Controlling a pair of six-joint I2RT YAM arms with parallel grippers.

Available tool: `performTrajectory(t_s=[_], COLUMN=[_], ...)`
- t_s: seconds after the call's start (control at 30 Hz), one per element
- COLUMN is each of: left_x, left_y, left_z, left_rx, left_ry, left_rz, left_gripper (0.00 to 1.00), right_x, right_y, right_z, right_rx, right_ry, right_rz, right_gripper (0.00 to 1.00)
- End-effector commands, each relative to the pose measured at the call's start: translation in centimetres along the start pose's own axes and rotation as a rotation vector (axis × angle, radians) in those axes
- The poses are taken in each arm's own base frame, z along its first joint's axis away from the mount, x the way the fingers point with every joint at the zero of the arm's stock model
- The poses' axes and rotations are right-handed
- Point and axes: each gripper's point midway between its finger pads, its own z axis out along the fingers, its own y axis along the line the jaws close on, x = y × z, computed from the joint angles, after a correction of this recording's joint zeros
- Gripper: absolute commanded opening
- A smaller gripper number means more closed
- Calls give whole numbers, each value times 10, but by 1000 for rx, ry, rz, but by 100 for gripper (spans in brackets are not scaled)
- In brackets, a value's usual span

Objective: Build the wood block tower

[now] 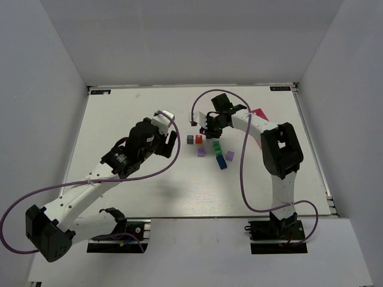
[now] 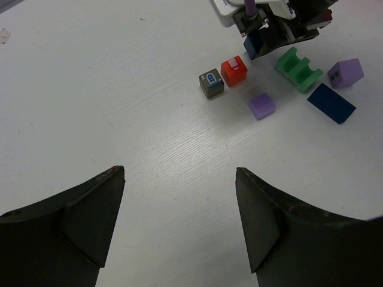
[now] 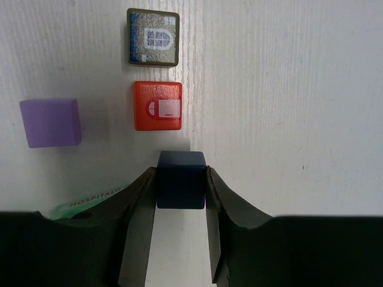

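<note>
Pink box [image 1: 259, 112] on white table [image 1: 131, 107], far right.

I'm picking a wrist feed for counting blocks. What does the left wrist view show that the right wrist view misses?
Only the left wrist view shows the flat dark blue block, the purple window block and the open left gripper. Only the right wrist view shows readable HOSPITAL lettering on the green piece. Both show the grey window block, red block, plain purple cube, green piece, and the dark blue cube clamped in the right gripper.

The white table [image 1: 119, 113] carries scattered wood blocks [image 1: 198, 139] and a pink box [image 1: 259, 112].
</note>
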Motion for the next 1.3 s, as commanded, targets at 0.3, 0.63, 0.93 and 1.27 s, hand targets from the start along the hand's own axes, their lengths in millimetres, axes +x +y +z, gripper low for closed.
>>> performTrajectory(t_s=[0.3,0.63,0.93,1.27], left_x=[-2,0,0,0], left_y=[4,4,4,4], left_z=[-1,2,2,2], left_rx=[-19,-18,-18,-18], left_ry=[-10,-1,-1,-1], left_rz=[-5,-3,-3,-3], left_gripper=[85,85,85,85], right_x=[-4,-4,-6,-1], right_y=[-2,4,7,12], right_z=[5,8,10,12], right_rx=[-41,-64,-74,-90], right_ry=[-31,-43,-49,-40], right_rz=[-27,-31,-29,-31], right_gripper=[23,23,26,29])
